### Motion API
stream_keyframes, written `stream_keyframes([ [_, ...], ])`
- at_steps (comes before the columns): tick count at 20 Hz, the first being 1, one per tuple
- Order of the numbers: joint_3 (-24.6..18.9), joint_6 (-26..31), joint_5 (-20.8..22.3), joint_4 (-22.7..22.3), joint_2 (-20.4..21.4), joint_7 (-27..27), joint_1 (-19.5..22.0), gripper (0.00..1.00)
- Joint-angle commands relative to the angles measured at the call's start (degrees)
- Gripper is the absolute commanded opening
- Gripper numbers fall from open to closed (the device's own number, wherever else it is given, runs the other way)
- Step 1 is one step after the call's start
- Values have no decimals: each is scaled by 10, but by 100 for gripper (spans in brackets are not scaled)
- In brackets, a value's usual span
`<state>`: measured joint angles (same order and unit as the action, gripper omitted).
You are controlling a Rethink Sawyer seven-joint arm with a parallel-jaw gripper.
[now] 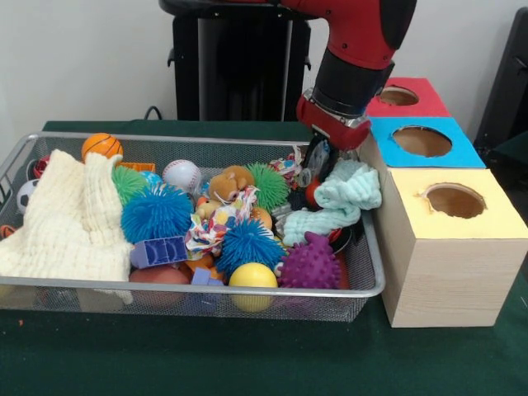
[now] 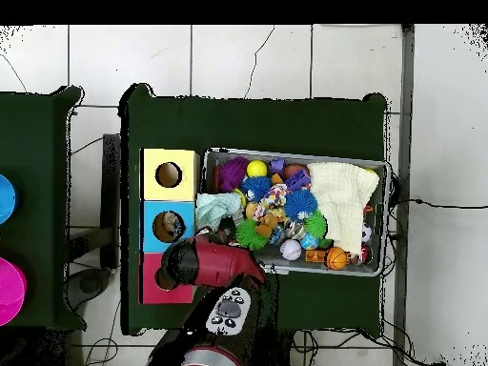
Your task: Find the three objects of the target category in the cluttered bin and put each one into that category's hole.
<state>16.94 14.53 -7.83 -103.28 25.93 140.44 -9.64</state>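
Front view first: the red and black arm (image 1: pixel 356 58) comes down into the wire bin (image 1: pixel 363 290) at its end nearest the boxes, and the gripper (image 1: pixel 318 161) is sunk among the clutter there, just beside a pale mint cloth (image 1: pixel 342 198). Whether the fingers are apart or together cannot be told; the toys and the wrist hide them. The bin is crowded: a cream cloth (image 1: pixel 70 219) draped over one end, a blue spiky ball (image 1: pixel 157 213), a second blue spiky ball (image 1: pixel 247 243), a purple knobbly ball (image 1: pixel 312 264), a yellow ball (image 1: pixel 252 276), a white baseball (image 1: pixel 182 175), a small basketball (image 1: pixel 101 146) at the far rim, and a green spiky ball (image 1: pixel 268 186). Beside the bin on the green surface (image 1: pixel 247 355) stand three boxes in a row, each with a round hole in its top: the yellow box (image 1: pixel 450 247) nearest, then the blue box (image 1: pixel 421 142), then the red box (image 1: pixel 408 97).

Overhead now: the arm (image 2: pixel 212 264) reaches over the blue box (image 2: pixel 169 226) and the red box (image 2: pixel 152 281) toward the bin's (image 2: pixel 381 219) box-side end, where the mint cloth (image 2: pixel 217 207) lies. The yellow box (image 2: pixel 170 174) stands clear of the arm. The cream cloth (image 2: pixel 341 191) fills the opposite end.
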Motion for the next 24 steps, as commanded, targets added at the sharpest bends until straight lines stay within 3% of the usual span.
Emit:
stream_keyframes([
  [1,4,79,-13,4,-23,85,-53,0],
  [5,93,128,-2,31,8,90,-113,0],
  [10,118,176,9,46,79,47,-109,0],
  [14,86,172,-2,40,115,30,-76,0],
  [24,38,176,-58,61,136,88,-68,0],
])
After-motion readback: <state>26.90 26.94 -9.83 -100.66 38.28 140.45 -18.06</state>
